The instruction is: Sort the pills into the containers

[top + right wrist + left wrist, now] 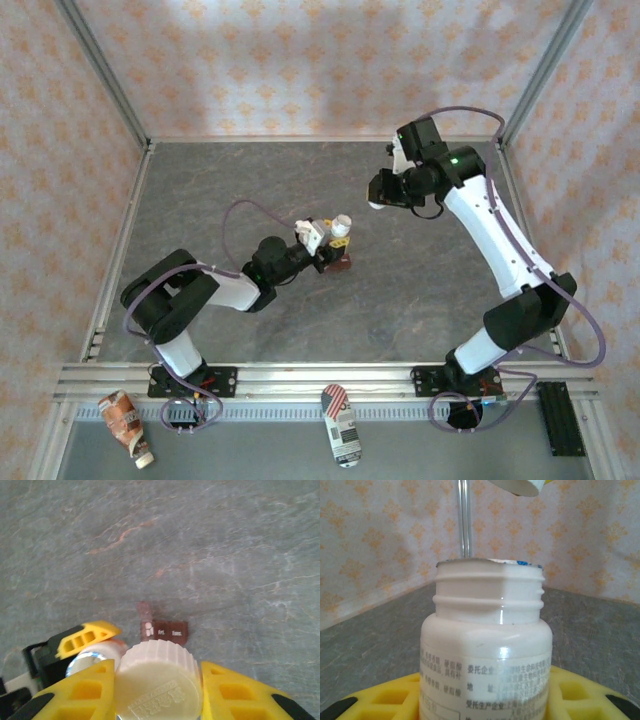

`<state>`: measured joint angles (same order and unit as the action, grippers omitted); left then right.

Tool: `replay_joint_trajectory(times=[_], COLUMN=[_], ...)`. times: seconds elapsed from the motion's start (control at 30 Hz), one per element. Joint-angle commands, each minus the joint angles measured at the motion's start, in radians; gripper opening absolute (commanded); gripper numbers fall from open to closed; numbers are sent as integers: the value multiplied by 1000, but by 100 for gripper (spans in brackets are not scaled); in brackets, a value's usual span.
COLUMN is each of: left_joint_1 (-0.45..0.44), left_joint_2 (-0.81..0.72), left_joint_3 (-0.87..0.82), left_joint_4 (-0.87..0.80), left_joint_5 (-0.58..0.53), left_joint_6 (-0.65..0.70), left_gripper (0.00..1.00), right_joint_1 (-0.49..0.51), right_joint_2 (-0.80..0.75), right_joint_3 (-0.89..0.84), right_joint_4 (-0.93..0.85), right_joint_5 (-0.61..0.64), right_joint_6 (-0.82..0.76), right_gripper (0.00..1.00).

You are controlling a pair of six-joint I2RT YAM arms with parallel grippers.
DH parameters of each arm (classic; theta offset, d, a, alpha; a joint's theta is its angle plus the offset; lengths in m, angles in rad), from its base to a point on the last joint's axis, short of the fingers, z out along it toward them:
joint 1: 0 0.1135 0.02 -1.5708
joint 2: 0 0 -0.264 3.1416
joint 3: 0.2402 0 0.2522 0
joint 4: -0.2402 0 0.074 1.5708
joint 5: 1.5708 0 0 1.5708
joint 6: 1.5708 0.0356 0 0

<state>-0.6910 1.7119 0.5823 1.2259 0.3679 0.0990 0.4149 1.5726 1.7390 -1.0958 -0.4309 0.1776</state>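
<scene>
You have the grey table (300, 180) under both arms. Your left gripper (322, 243) is partly closed around the white bottle (487, 645), which is uncapped, near the table's middle. The containers (167, 631), 1 dark red-brown strip, lie on the table just beside that bottle. Your right gripper (380, 190) is clamped tight on the white cap (159, 680), held in the air.

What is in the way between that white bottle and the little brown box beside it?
The cap is off, held in the right gripper. Only torn bits of what looks like a foil seal are left on the rim of the bottle in the left gripper. The containers lie close beside it, nothing else visible between.
</scene>
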Motion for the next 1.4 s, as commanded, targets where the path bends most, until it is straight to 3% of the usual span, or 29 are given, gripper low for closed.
replay_joint_trajectory(times=[0.0, 0.37, 1.37], left_joint_1=[8, 16, 31], left_joint_2=[28, 65, 42], left_joint_3=[53, 96, 119], left_joint_4=[64, 62, 50], left_joint_5=[56, 107, 204], left_joint_6=[18, 19, 36], left_gripper=[0, 0, 0], right_joint_1=[24, 47, 90], right_joint_2=[42, 76, 113], right_joint_3=[39, 49, -5], right_joint_4=[-72, -94, -125], right_joint_5=[-68, -149, -188], right_joint_6=[-52, -100, -163], right_gripper=[32, 32, 32])
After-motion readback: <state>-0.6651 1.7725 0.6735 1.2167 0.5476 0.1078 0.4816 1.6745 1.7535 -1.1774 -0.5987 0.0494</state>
